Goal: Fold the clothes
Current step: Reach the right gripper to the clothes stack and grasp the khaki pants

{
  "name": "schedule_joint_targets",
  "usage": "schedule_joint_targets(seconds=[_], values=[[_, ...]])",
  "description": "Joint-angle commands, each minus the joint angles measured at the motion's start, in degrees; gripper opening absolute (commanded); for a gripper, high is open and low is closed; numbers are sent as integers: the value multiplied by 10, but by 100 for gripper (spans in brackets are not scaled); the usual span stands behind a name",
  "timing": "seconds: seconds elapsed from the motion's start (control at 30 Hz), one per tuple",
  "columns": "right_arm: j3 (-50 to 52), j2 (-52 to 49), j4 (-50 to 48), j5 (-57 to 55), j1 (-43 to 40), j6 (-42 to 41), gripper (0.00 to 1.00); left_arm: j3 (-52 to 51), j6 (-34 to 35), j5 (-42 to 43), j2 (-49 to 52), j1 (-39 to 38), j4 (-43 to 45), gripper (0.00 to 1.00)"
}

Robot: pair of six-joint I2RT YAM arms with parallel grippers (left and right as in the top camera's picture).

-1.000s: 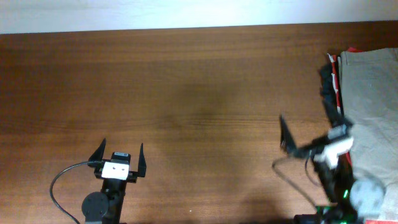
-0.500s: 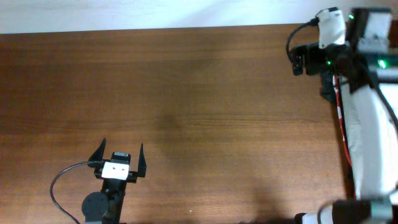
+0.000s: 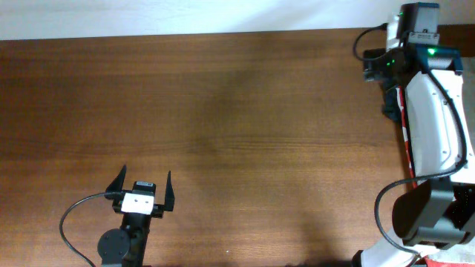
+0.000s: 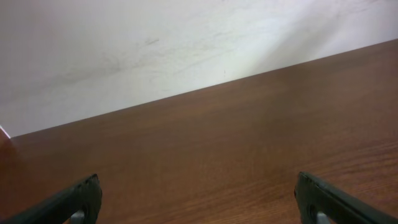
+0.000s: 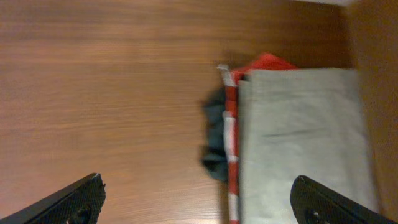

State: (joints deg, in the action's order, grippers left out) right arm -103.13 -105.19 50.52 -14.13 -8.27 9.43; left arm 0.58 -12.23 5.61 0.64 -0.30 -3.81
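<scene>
The left gripper (image 3: 143, 183) has its two dark fingers (image 3: 117, 182) spread wide with nothing between them. It hovers above the table at about 7 o'clock in the overhead view and aims toward 12. In its own wrist view, the left gripper (image 4: 199, 205) shows only the two fingertips (image 4: 81, 198) in the bottom corners, with bare wood between them.

The right gripper (image 5: 199, 208) is just as wide apart and holds nothing, its fingertips (image 5: 323, 202) low in the wrist view. It hangs above the clothes without touching them. In the overhead view the right arm (image 3: 430, 111) stretches up the 3 o'clock edge, with its wrist near 1 o'clock.

The khaki shorts (image 5: 298, 137) lie flat at the 3 o'clock side of the right wrist view. Their long axis runs from 12 to 6, and a faint crease crosses them from 9 to 3. The pictures do not show which end is the waistband. The shorts rest on a red cloth (image 5: 231, 124), which peeks out along their 9 o'clock edge and at 12. A black garment (image 5: 216, 140) is bunched just beside that red edge, toward 9.

In the overhead view, the arm covers most of this pile, which lies near 2 o'clock.

The table (image 3: 237, 111) is dark brown wood with a fine grain. A pale, faintly smudged wall (image 4: 155, 43) rises behind its far edge.
</scene>
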Motion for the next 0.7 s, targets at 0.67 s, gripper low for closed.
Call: schedule_joint_targets(seconds=[0.67], values=[[-12,-255,-201,-59,-127,54,96,-1,-3,6,-2,-2,-3,99]])
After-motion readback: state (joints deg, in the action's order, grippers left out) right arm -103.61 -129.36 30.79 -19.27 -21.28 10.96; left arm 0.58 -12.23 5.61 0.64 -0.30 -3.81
